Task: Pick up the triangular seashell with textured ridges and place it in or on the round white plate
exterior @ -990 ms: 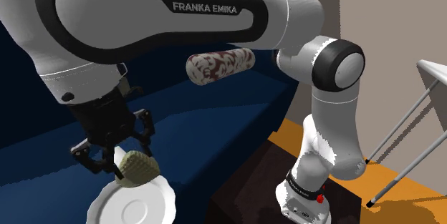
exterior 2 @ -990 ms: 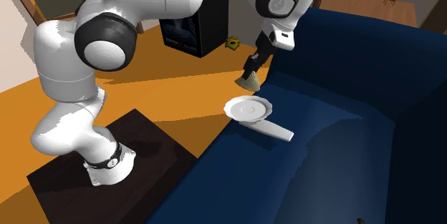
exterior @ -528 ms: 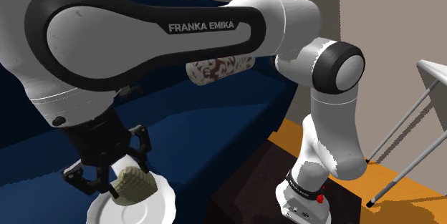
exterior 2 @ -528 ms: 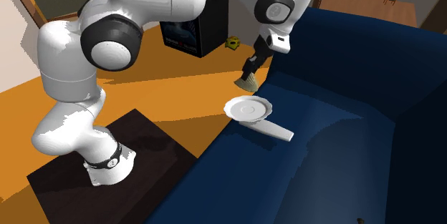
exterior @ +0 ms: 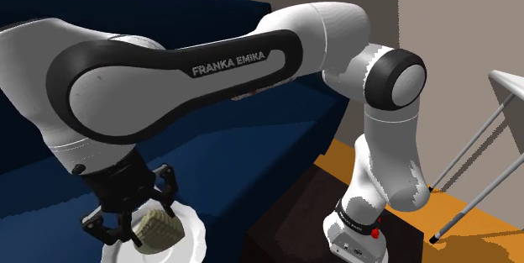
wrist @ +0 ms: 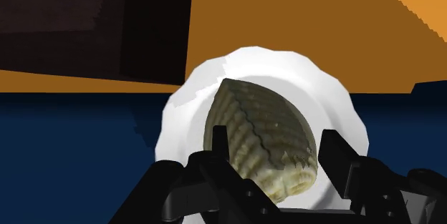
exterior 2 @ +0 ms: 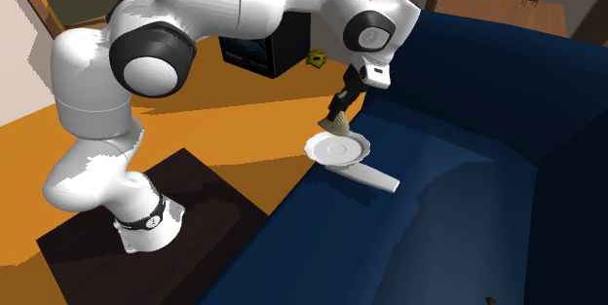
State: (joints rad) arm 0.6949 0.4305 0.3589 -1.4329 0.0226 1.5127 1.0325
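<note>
My gripper [wrist: 276, 144] is pinching the shell [wrist: 261, 133]: the two black fingers [wrist: 218, 142] clasp its ridged, tan-and-olive sides, with the pointed end facing away from the hand. The shell hangs right over the plate [wrist: 337, 108], whose white scalloped rim rings it. I cannot tell whether shell and plate touch.

In the shoulder view the gripper [exterior: 134, 219] sits at 7 o'clock in the frame, the shell [exterior: 159, 229] low between its fingers and the plate [exterior: 191, 229] right below and around it. In the second exterior view the gripper [exterior 2: 341, 108] points down, with the shell [exterior 2: 337, 126] at the plate's [exterior 2: 349, 149] 11 o'clock edge.

The plate rests on the seat of a dark blue sofa [exterior 2: 468, 186], near its front edge. A flat white bar [exterior 2: 370, 176] lies on the cushion at the plate's 4 o'clock, and seems to reach under its rim. The floor [exterior 2: 244, 118] is plain orange, and the arm stands on a dark box [exterior 2: 195, 206] against the sofa. A black cabinet [exterior 2: 263, 45] stands at 12 o'clock from the plate, and a small yellow-green thing [exterior 2: 317, 57] lies on the floor beside it.

"FRANKA EMIKA" [exterior: 228, 61] reads in white on the arm's dark band. The plate holds nothing apart from the shell over it.
</note>
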